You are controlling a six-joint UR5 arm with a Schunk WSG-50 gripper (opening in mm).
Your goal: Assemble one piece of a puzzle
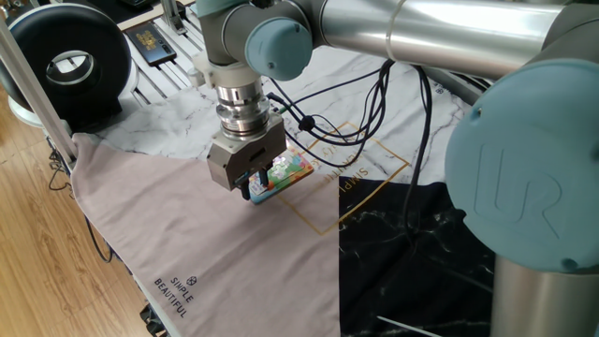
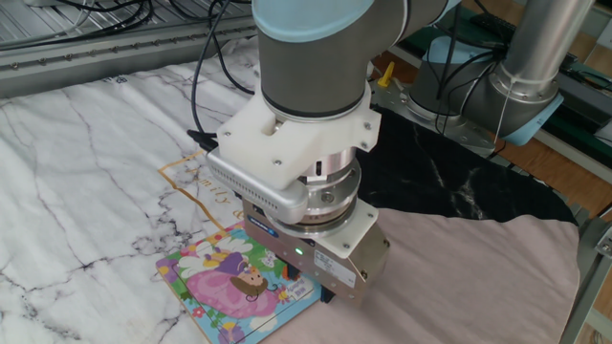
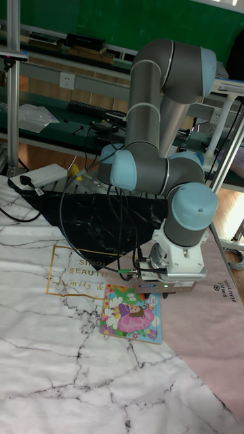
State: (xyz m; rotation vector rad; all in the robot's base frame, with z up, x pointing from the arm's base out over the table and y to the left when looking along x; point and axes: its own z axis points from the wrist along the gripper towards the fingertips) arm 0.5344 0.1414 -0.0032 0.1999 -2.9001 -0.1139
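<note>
The claw (image 1: pixel 261 183) sits over the puzzle's (image 2: pixel 229 282) edge (grip state hidden).

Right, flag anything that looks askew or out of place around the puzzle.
The puzzle lies flat and nearly square with the gold frame printed on the marble cloth. The hand sits low over its edge, hiding that corner. Nothing looks spilled or damaged.
</note>
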